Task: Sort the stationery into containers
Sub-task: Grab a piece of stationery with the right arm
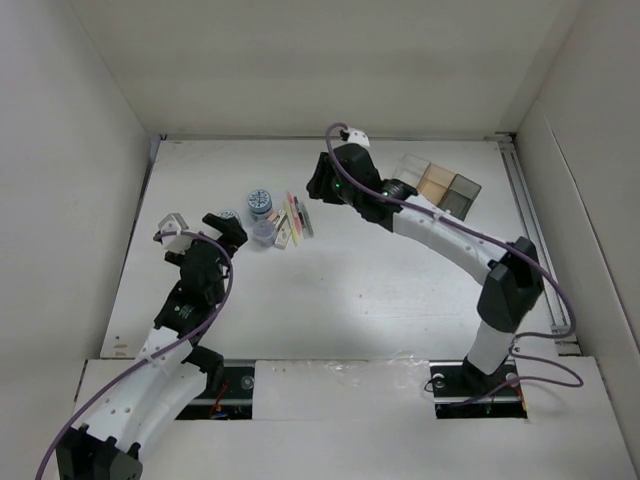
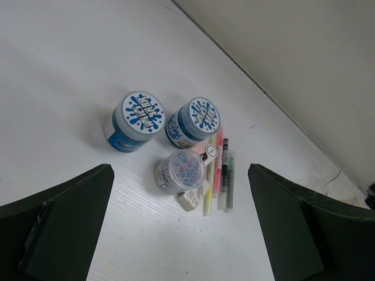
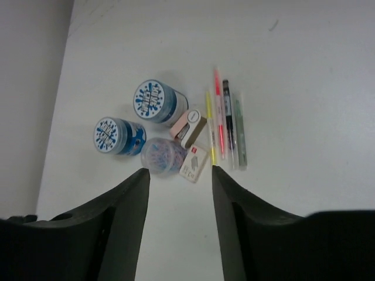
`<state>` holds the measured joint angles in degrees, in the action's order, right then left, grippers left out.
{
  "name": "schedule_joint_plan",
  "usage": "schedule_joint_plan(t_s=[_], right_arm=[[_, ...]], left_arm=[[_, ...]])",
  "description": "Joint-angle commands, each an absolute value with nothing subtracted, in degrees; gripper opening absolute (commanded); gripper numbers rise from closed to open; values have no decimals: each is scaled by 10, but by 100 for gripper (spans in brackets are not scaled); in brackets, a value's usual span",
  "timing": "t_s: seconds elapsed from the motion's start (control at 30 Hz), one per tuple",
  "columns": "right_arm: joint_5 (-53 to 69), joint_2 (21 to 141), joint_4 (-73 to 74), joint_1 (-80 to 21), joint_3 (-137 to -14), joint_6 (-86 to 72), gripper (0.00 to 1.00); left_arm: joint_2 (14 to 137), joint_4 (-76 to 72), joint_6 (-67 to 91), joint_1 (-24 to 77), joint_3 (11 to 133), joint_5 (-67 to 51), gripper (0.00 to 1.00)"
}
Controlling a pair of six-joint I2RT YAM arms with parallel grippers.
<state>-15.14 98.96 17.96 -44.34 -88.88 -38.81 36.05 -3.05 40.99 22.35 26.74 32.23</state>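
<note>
Top external view: the stationery sits in one tight huddle in the far-left part of the table, well apart from the tray of compartments [image 1: 447, 188] near the far right corner. The thin sticks [image 1: 296, 216] form the huddle's right flank, lying side by side with their long axis running roughly from far edge to near edge, slightly slanted. Touching them on the left are a small pale box [image 3: 193, 164] and a clear tub of clips [image 2: 179, 171]. Beyond those stand two blue-lidded round tubs [image 2: 141, 111], nearest the left edge.

The right gripper [image 3: 180, 172] hangs just to the far-right of the sticks, its fingers moderately apart and holding nothing. In its wrist view the sticks run straight away from it, so the jaw gap already lies across their width. The left gripper [image 2: 180, 172] sits just on the left-edge side of the tubs, spread wide and empty.

The right arm looks better placed for the sticks, and it is also the arm on the tray's side.
</note>
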Motion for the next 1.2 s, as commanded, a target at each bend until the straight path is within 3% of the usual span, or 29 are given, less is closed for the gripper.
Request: schedule_joint_plan(t_s=[0.0,0.13,0.27,0.33,0.4,0.43,0.47,0.57,0.7,0.9,1.17], right_arm=[[-132,1056,199,-447,-983,-362,56],[-137,1149,235,-460,-1092,-357,74],[-144,1231,265,-466,-1193,-352,81],[-137,1273,271,-466,-1242,-345,81],[-116,1301,271,-471,-1274,-333,83],[-116,1329,278,-471,-1307,-333,85],[-116,1346,289,-471,-1327,-320,90],[-122,1399,305,-482,-1393,-303,92],[-115,1426,271,-487,-1398,-296,99],[-115,1462,252,-487,-1433,-291,99],[-134,1510,204,-492,-1441,-291,99]], left_arm=[[349,-33,416,210,285,339,100],[349,-41,410,205,290,320,100],[337,-50,416,205,275,315,100],[324,-50,416,205,270,315,65],[305,-50,424,205,265,326,50],[300,-50,424,205,258,326,49],[300,-50,424,205,258,320,50],[286,-49,430,205,253,320,53],[272,-40,435,205,251,320,60],[274,-52,435,205,251,298,73],[279,-46,435,205,257,292,74]])
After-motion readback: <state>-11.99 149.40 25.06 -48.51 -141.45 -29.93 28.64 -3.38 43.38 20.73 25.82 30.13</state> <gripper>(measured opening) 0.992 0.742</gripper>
